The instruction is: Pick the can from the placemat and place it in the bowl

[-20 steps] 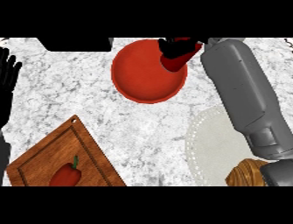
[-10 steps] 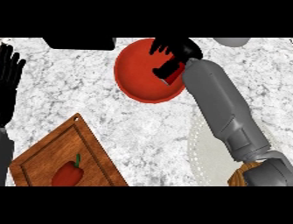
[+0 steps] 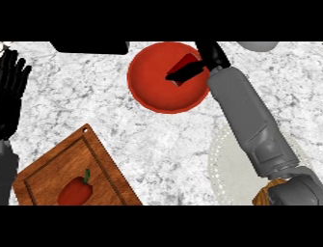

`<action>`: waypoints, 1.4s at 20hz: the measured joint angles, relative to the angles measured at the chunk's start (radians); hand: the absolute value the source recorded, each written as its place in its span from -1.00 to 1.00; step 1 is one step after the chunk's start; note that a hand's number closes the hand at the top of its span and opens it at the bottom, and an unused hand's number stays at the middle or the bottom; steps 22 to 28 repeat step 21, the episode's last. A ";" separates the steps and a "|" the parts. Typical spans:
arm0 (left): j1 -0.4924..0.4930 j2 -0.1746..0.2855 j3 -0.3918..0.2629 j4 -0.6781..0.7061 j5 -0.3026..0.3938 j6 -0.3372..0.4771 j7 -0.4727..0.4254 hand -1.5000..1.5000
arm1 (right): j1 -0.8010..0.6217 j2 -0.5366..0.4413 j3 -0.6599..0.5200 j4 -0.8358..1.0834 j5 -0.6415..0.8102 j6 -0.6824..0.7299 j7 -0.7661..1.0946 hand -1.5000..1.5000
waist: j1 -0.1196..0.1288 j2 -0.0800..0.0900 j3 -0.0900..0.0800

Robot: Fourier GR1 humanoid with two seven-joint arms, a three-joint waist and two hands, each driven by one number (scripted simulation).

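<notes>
The can lies in the bowl (image 3: pixel 156 94), right hand (image 3: pixel 211 54) has let go of it.

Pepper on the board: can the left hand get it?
Probably yes. The left hand rests open beside the board, and nothing lies between it and the pepper.

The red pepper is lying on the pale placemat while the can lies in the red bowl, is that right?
Not quite. The head view shows the red pepper lying on the wooden cutting board, not on the pale placemat. The can does lie in the red bowl.
</notes>
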 measured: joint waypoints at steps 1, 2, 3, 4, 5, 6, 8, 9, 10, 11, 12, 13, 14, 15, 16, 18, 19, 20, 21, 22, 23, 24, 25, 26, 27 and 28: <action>0.004 0.000 0.001 -0.004 0.000 0.001 0.001 0.00 | 0.001 -0.010 -0.020 -0.001 -0.016 -0.017 -0.013 -1.00 | -0.002 -0.001 0.000; 0.004 0.003 0.006 -0.002 0.002 -0.001 -0.004 0.00 | 0.000 -0.018 -0.037 0.001 -0.030 -0.034 -0.023 -1.00 | -0.004 -0.002 0.000; 0.001 0.001 0.004 0.002 0.001 0.000 -0.004 0.00 | -0.004 -0.033 -0.056 0.005 -0.043 -0.046 -0.033 -1.00 | -0.005 -0.001 0.000; -0.002 0.001 0.001 -0.005 -0.001 0.001 0.006 0.00 | -0.010 -0.051 -0.076 0.010 -0.059 -0.055 -0.037 -1.00 | -0.005 -0.001 0.000; -0.011 0.001 0.002 0.001 -0.001 0.004 0.010 0.00 | -0.015 -0.071 -0.095 0.014 -0.074 -0.061 -0.041 -1.00 | -0.007 -0.001 0.000; -0.002 0.002 0.002 -0.005 -0.001 0.001 0.005 0.00 | -0.010 -0.100 -0.115 0.019 -0.088 -0.058 -0.052 -1.00 | -0.007 -0.001 0.000; -0.001 0.000 0.002 -0.008 0.001 0.001 0.007 0.00 | -0.001 -0.143 -0.153 0.032 -0.120 -0.056 -0.070 -1.00 | -0.008 -0.001 0.000; -0.010 0.007 0.006 -0.008 0.003 0.000 0.016 0.00 | -0.004 -0.164 -0.168 0.042 -0.133 -0.049 -0.076 -1.00 | -0.009 -0.001 0.000; -0.005 0.000 0.003 -0.008 0.001 0.001 0.010 0.00 | 0.002 -0.197 -0.184 0.052 -0.147 -0.028 -0.086 -1.00 | -0.009 -0.001 0.000; -0.002 0.002 0.007 0.000 0.004 -0.005 0.000 0.00 | 0.005 -0.229 -0.200 0.061 -0.162 -0.006 -0.100 -1.00 | -0.008 0.001 0.000; 0.008 0.002 0.007 -0.010 0.005 -0.005 0.003 0.00 | 0.013 -0.254 -0.213 0.071 -0.175 0.016 -0.115 -1.00 | -0.007 0.000 0.000; 0.003 0.005 0.011 -0.010 0.007 -0.007 0.003 0.00 | 0.014 -0.281 -0.226 0.081 -0.187 0.035 -0.132 -1.00 | -0.004 0.000 0.000; 0.002 0.005 0.010 -0.017 0.010 -0.008 0.009 0.00 | 0.023 -0.305 -0.240 0.090 -0.200 0.052 -0.156 -1.00 | -0.001 0.001 -0.001; 0.016 0.001 0.006 -0.026 0.010 -0.012 0.004 0.00 | 0.033 -0.332 -0.253 0.101 -0.211 0.071 -0.175 -1.00 | 0.003 0.002 0.000; 0.028 -0.007 0.001 -0.036 0.006 -0.008 0.001 0.00 | 0.046 -0.356 -0.261 0.110 -0.219 0.091 -0.198 -1.00 | 0.003 0.002 0.000; 0.030 -0.005 0.001 -0.038 0.007 -0.013 -0.002 0.00 | 0.060 -0.403 -0.279 0.134 -0.235 0.132 -0.228 -1.00 | 0.006 0.005 0.001; 0.025 -0.005 0.001 -0.037 0.006 -0.011 0.000 0.00 | 0.067 -0.430 -0.286 0.145 -0.241 0.158 -0.241 -1.00 | 0.006 0.007 0.001; 0.014 -0.003 0.001 -0.032 0.005 -0.010 0.007 0.00 | 0.080 -0.443 -0.292 0.156 -0.245 0.169 -0.259 -1.00 | 0.007 0.008 0.002; 0.007 -0.004 -0.002 -0.028 0.000 -0.005 0.011 0.00 | 0.085 -0.463 -0.295 0.167 -0.248 0.191 -0.270 -1.00 | 0.007 0.009 0.002; 0.007 -0.004 -0.002 -0.028 0.000 -0.005 0.011 0.00 | 0.085 -0.463 -0.295 0.167 -0.248 0.191 -0.270 -1.00 | 0.007 0.009 0.002; 0.007 -0.004 -0.002 -0.028 0.000 -0.005 0.011 0.00 | 0.085 -0.463 -0.295 0.167 -0.248 0.191 -0.270 -1.00 | 0.007 0.009 0.002; 0.007 -0.004 -0.002 -0.028 0.000 -0.005 0.011 0.00 | 0.085 -0.463 -0.295 0.167 -0.248 0.191 -0.270 -1.00 | 0.007 0.009 0.002; 0.007 -0.004 -0.002 -0.028 0.000 -0.005 0.011 0.00 | 0.085 -0.463 -0.295 0.167 -0.248 0.191 -0.270 -1.00 | 0.007 0.009 0.002; 0.007 -0.004 -0.002 -0.028 0.000 -0.005 0.011 0.00 | 0.085 -0.463 -0.295 0.167 -0.248 0.191 -0.270 -1.00 | 0.007 0.009 0.002; 0.007 -0.004 -0.002 -0.028 0.000 -0.005 0.011 0.00 | 0.085 -0.463 -0.295 0.167 -0.248 0.191 -0.270 -1.00 | 0.007 0.009 0.002; 0.007 -0.004 -0.002 -0.028 0.000 -0.005 0.011 0.00 | 0.085 -0.463 -0.295 0.167 -0.248 0.191 -0.270 -1.00 | 0.007 0.009 0.002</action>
